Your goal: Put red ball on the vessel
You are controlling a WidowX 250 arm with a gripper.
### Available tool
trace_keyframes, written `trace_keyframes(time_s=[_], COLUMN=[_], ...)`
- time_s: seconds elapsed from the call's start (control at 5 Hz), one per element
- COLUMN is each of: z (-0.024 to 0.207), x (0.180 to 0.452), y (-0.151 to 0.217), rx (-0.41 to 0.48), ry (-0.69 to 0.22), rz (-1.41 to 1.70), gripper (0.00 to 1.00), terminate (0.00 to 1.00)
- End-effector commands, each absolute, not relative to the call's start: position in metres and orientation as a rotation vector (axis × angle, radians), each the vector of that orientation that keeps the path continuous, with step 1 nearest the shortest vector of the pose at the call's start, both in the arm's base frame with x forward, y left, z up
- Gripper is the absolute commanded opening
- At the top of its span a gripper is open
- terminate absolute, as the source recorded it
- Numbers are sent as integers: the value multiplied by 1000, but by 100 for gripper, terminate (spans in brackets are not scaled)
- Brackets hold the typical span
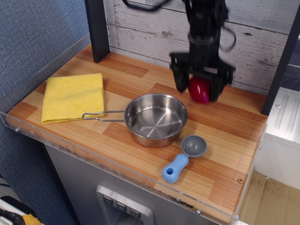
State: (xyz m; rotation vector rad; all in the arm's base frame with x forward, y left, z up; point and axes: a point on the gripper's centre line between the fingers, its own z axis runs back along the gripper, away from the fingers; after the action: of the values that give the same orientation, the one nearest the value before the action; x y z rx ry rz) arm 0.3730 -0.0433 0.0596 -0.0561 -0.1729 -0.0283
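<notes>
The red ball (199,90), a glossy dark-red lump, sits between the two black fingers of my gripper (198,93) at the back right of the wooden counter. The gripper points straight down and is closed around the ball; the image of it is motion-blurred. I cannot tell whether the ball rests on the wood or hangs just above it. The vessel (157,119), a round shiny steel pan with a thin wire handle (101,115) pointing left, stands empty in the middle, in front and to the left of the ball.
A folded yellow cloth (72,96) lies at the left. A small grey scoop with a blue handle (185,157) lies in front of the pan at the right. A black post (97,28) stands at the back left, and a plank wall behind.
</notes>
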Motion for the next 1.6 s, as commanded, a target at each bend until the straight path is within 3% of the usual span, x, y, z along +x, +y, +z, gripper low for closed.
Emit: trace_keyframes(time_s=[0.0, 0.2, 0.6, 0.8, 1.4], z=[145, 147, 88, 72, 50], x=[338, 314, 275, 280, 306], y=[-31, -27, -20, -13, 11], rx=[-177, -199, -143, -87, 8], ry=[-275, -257, -150, -153, -150], rz=[5, -4, -47, -33, -30], gripper=[0, 0, 0, 0, 0], terminate=[0, 0, 0, 0, 0])
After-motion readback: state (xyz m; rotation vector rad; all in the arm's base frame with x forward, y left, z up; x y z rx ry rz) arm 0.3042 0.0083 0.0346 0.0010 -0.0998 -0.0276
